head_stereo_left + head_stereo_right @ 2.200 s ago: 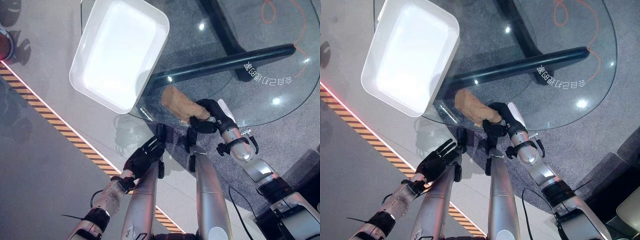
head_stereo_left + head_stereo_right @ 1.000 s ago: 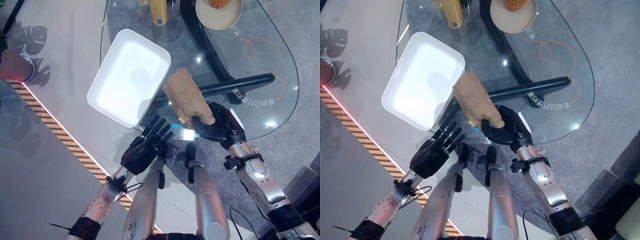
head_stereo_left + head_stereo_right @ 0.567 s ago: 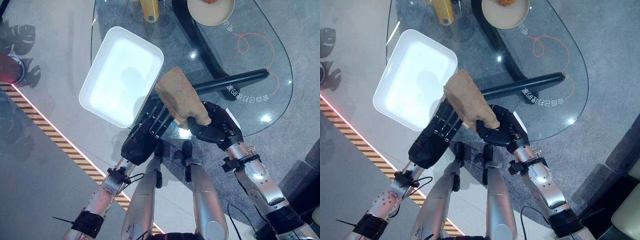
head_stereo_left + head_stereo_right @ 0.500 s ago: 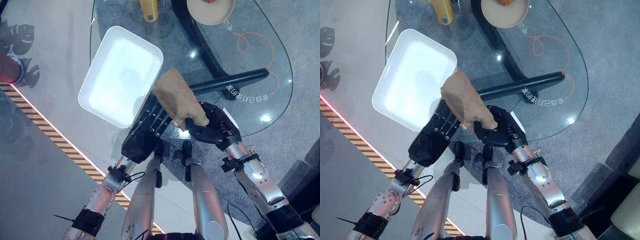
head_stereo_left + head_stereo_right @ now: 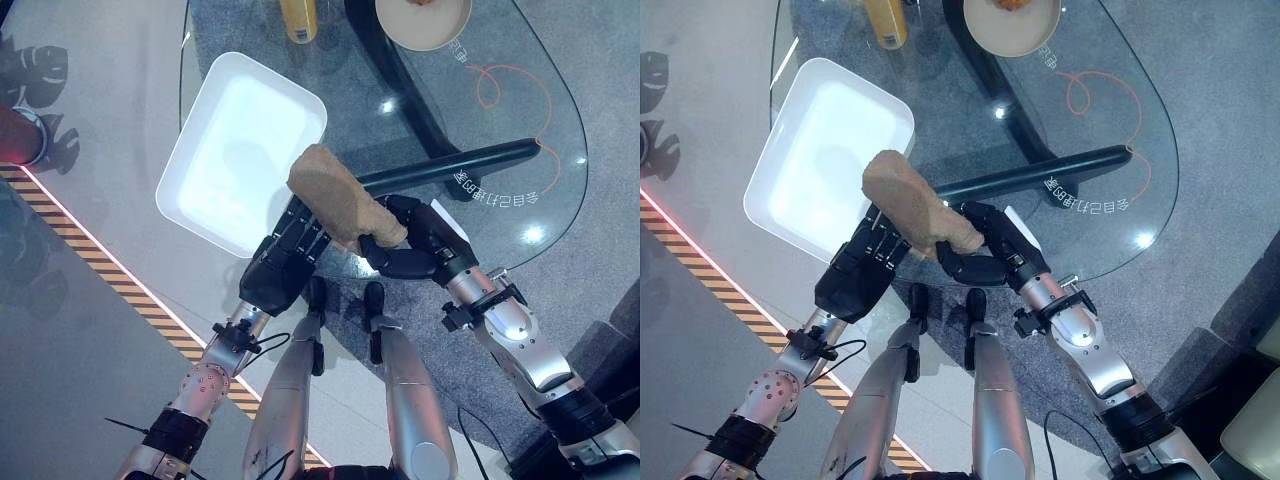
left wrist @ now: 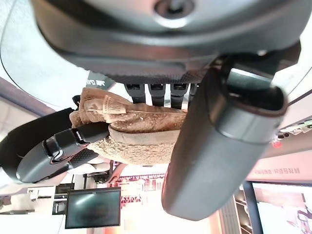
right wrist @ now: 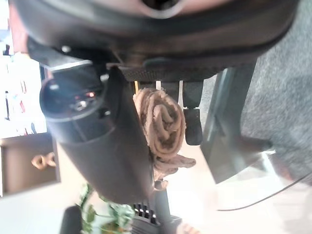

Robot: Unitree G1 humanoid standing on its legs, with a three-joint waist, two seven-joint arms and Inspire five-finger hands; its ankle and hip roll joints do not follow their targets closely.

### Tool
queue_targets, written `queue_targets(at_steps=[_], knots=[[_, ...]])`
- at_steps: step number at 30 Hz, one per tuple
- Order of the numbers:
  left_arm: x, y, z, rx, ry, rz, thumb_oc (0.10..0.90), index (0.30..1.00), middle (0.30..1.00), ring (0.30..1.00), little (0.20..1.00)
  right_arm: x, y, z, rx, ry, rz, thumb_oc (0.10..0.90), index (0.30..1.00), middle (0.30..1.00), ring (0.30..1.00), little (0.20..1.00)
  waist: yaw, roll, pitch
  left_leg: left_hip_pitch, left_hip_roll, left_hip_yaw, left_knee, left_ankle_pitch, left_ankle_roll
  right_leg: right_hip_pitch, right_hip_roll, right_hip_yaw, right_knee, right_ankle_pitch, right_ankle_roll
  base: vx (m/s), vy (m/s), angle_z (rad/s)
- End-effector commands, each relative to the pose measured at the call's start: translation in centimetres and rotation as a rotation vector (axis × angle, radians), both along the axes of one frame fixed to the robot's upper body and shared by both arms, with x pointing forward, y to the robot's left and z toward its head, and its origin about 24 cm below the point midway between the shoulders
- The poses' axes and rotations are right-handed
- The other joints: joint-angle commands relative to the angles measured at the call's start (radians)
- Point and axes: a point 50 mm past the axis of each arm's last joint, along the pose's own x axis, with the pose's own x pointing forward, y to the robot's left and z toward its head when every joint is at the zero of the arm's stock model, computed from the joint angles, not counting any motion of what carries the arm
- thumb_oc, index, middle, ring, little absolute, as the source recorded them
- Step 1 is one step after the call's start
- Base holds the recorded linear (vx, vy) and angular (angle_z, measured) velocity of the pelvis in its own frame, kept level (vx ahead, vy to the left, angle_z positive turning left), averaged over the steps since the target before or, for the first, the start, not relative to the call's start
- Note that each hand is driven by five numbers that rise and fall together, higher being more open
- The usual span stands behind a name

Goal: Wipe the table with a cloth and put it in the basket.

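Carried leftward since a moment ago: tan cloth (image 5: pixel 340 205), now nearer white basket (image 5: pixel 215 150) on glass table (image 5: pixel 540 120). Right hand (image 5: pixel 415 255) clenched round cloth's lower end; left hand (image 5: pixel 280 262) beneath, fingers straight against it. Probably light, soft, floppy; best gripped at a bunched fold.

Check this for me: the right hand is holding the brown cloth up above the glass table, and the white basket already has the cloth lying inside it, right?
Not quite. The right hand does hold the brown cloth above the glass table, with the left hand under it, but the white basket has no cloth in it; its inside is bare. The left eye view shows this.
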Motion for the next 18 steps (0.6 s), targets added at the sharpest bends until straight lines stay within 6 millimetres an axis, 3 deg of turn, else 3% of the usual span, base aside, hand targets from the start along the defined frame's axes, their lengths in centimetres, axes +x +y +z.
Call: queue_targets(at_steps=[1, 4, 6, 7, 18], knots=[[-0.4, -2.2, 4.7, -0.084, -0.237, -0.108, 0.8, 0.9, 0.9, 0.9, 0.9, -2.7, 4.8, 3.8, -0.053, -0.217, 0.265, 0.1, 0.3, 0.3, 0.3, 0.2, -0.001, -0.022, -0.028, -0.075, -0.016, -0.017, 0.213, -0.118, 0.019, 0.051, 0.007, -0.045, -0.152, 0.089, 0.035, 0.0, 0.0, 0.0], [-0.4, -2.3, 4.8, -0.093, -0.242, -0.113, 0.8, 0.9, 0.9, 0.9, 0.9, -2.5, 4.8, 3.4, -0.079, -0.202, 0.254, 0.1, 0.3, 0.3, 0.3, 0.2, -0.001, -0.022, -0.028, -0.077, -0.017, -0.017, 0.212, -0.117, 0.018, 0.049, 0.007, -0.045, -0.153, 0.089, 0.035, 0.0, 0.0, 0.0], [-0.8, -2.8, 5.1, -0.349, -0.201, -0.196, 0.8, 0.9, 0.9, 0.9, 0.9, -2.2, 5.1, 2.8, -0.133, -0.181, 0.246, 0.1, 0.3, 0.3, 0.3, 0.2, -0.001, -0.019, -0.028, -0.082, -0.019, -0.018, 0.208, -0.113, 0.018, 0.043, 0.008, -0.044, -0.153, 0.09, 0.033, 0.0, 0.0, 0.0], [-0.8, -2.8, 5.2, -0.371, -0.208, -0.202, 0.8, 0.9, 0.9, 0.9, 0.9, -2.1, 5.2, 2.7, -0.144, -0.177, 0.244, 0.1, 0.3, 0.3, 0.3, 0.2, 0.0, -0.019, -0.028, -0.083, -0.019, -0.018, 0.211, -0.116, 0.018, 0.042, 0.008, -0.043, -0.151, 0.087, 0.033, 0.0, 0.0, 0.0], [-1.1, -3.2, 6.8, -0.385, -0.308, -0.199, 0.8, 0.9, 0.9, 0.9, 0.9, -1.6, 5.7, 1.7, -0.334, -0.157, 0.247, 0.1, 0.3, 0.3, 0.3, 0.2, 0.008, -0.015, -0.028, -0.084, -0.027, -0.019, 0.196, -0.109, 0.019, 0.038, 0.008, -0.046, -0.16, 0.092, 0.03, 0.0, 0.0, 0.0]])
